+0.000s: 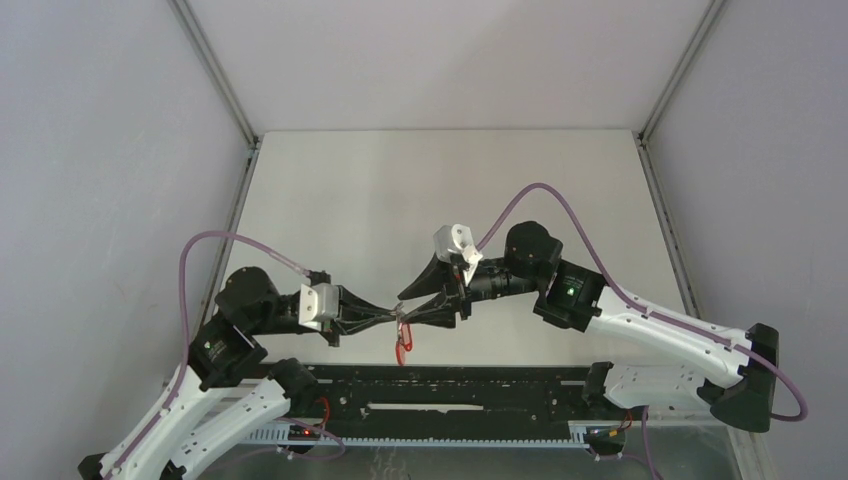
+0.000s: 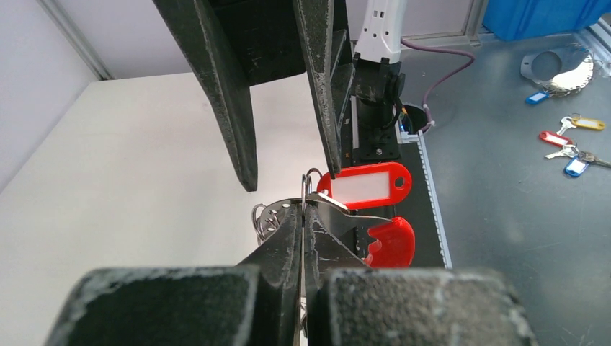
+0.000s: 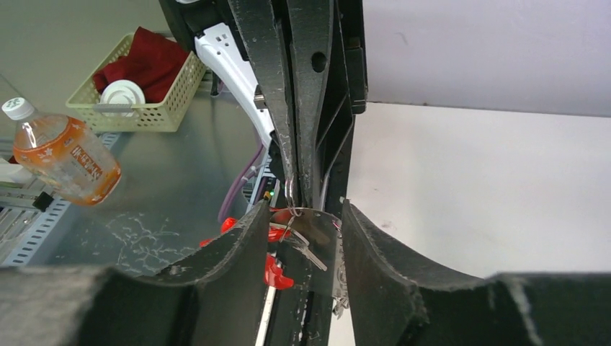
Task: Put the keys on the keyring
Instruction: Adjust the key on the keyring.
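From above I see both arms meeting over the near middle of the table (image 1: 400, 180), with the red key tag (image 1: 402, 342) hanging below the left gripper (image 1: 397, 318). On the left wrist camera its fingers are pressed together, clamped on the keyring (image 2: 311, 175), the tag just right of them. On the right wrist camera the right gripper (image 3: 306, 216) stands with its fingers apart on either side of the keys (image 3: 317, 231); I can't tell whether they touch them.
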`<state>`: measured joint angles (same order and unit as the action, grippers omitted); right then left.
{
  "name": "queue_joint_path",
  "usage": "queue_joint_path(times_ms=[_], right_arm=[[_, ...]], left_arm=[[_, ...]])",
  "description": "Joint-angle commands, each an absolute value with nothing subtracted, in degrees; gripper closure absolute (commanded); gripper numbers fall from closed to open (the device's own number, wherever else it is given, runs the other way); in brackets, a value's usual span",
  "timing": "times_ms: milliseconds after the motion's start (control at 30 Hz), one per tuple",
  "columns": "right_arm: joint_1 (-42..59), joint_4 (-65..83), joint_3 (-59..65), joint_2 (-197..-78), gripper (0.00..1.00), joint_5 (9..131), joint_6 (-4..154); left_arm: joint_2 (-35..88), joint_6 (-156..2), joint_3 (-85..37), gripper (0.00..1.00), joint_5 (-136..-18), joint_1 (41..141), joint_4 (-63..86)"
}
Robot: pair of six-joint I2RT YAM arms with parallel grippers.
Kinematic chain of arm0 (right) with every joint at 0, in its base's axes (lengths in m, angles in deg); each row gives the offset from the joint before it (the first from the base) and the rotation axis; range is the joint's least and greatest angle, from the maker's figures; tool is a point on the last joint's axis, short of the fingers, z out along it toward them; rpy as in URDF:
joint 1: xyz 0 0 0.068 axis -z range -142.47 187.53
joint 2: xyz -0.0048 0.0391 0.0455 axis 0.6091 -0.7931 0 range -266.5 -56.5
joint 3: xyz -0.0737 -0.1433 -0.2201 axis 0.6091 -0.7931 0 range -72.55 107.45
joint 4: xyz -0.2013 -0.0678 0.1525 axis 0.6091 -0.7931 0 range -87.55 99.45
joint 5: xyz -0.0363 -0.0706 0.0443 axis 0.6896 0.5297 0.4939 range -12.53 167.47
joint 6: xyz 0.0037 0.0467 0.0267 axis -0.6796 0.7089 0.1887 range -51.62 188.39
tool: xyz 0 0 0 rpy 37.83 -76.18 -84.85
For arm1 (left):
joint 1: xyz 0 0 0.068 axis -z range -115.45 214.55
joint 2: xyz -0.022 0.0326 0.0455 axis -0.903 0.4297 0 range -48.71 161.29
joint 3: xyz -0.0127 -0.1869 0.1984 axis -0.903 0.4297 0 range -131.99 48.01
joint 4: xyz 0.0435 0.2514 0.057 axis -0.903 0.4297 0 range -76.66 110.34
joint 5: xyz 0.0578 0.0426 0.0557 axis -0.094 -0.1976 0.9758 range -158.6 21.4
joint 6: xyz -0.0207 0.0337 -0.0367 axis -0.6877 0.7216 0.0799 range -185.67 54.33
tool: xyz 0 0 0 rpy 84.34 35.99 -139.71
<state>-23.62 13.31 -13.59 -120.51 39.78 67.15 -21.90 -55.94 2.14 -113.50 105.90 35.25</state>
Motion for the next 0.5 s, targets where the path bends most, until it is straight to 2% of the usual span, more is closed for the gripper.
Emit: queue_joint_path(times_ms=[0,233,400,467], right_arm=[[-23.9,15.2,-10.9,-120.7,0.53,38.2,66.4],[-24.5,16.1,-10.9,-121.5,0.63,38.7,66.7],[-24.9,16.7,-10.9,-121.9,0.65,39.3,66.8],[-25.0,17.0,-11.0,-122.0,0.70,39.5,66.7]], left_arm=[[-21.5,-57.5,-1.5,1.00,-114.8,106.1,32.9],[-21.4,-57.4,-1.3,1.00,-114.5,106.1,33.1],[-21.2,-57.3,-1.3,1.00,-114.4,106.2,33.5],[-21.1,-57.2,-1.2,1.00,-114.3,106.1,33.6]])
